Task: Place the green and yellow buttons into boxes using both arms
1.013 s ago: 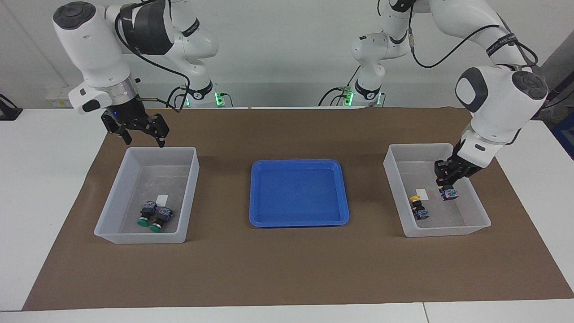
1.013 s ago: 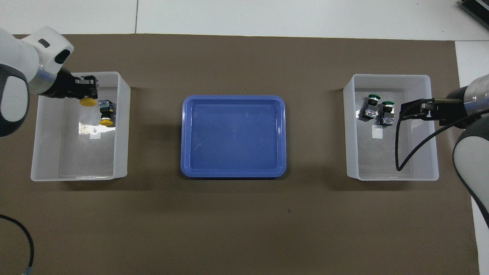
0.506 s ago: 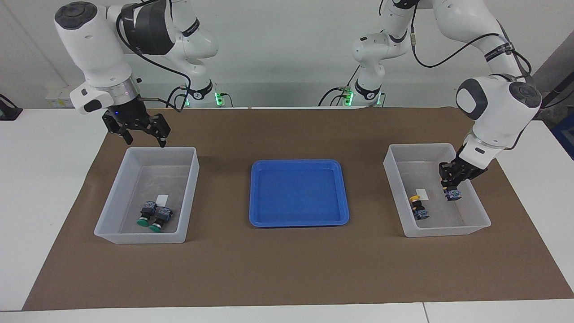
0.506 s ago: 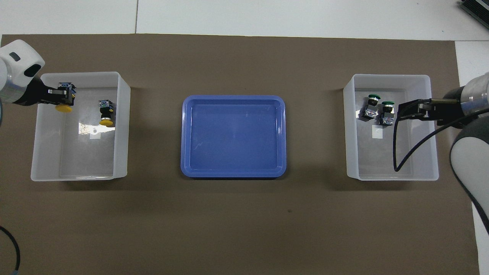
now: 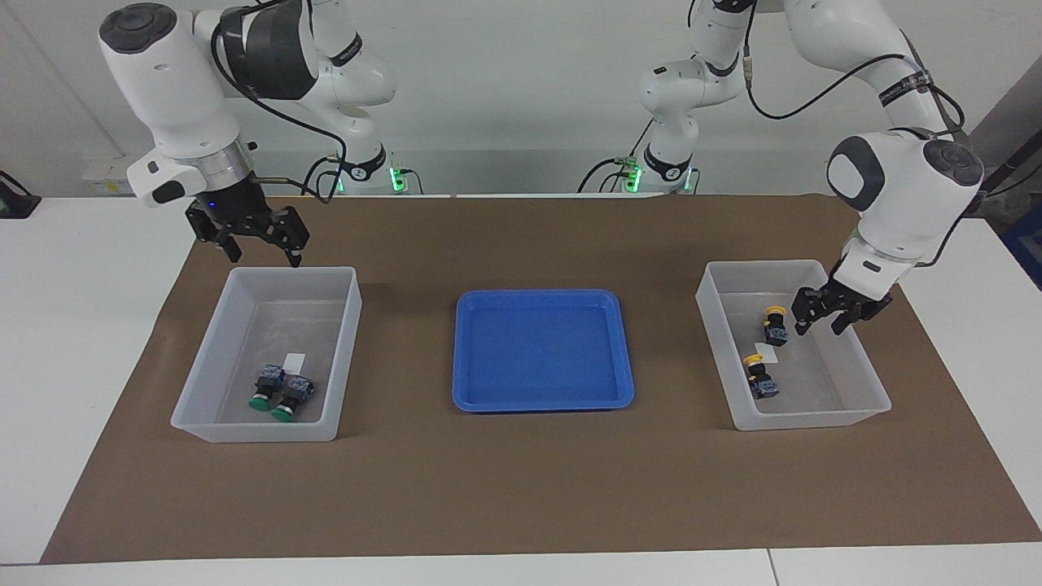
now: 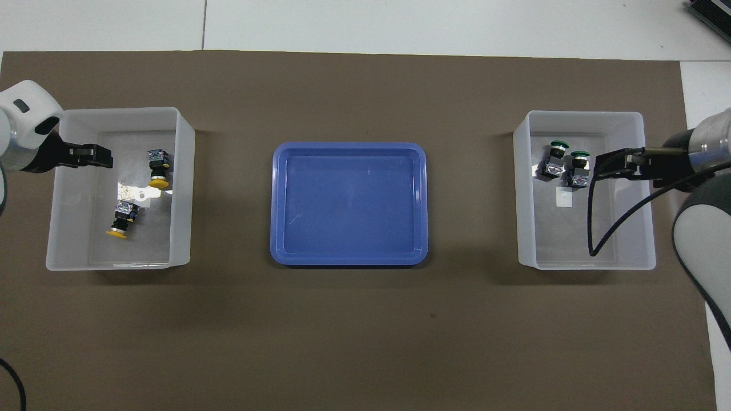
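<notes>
Yellow-capped black push-buttons [image 5: 775, 325] [image 5: 761, 379] lie sorted in the clear plastic box [image 5: 867, 407], beneath the left gripper's [image 5: 824, 321] released jaws; right gripper [image 5: 262, 244] waits, spread.

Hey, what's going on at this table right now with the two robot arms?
The two arms are sorting push buttons into clear boxes. Both yellow buttons now lie in the box at the left arm's end, and the left gripper hangs open over that box, holding nothing. Both green buttons lie side by side in the box at the right arm's end, with the right gripper waiting open above its edge. The blue tray between the boxes holds no buttons.
</notes>
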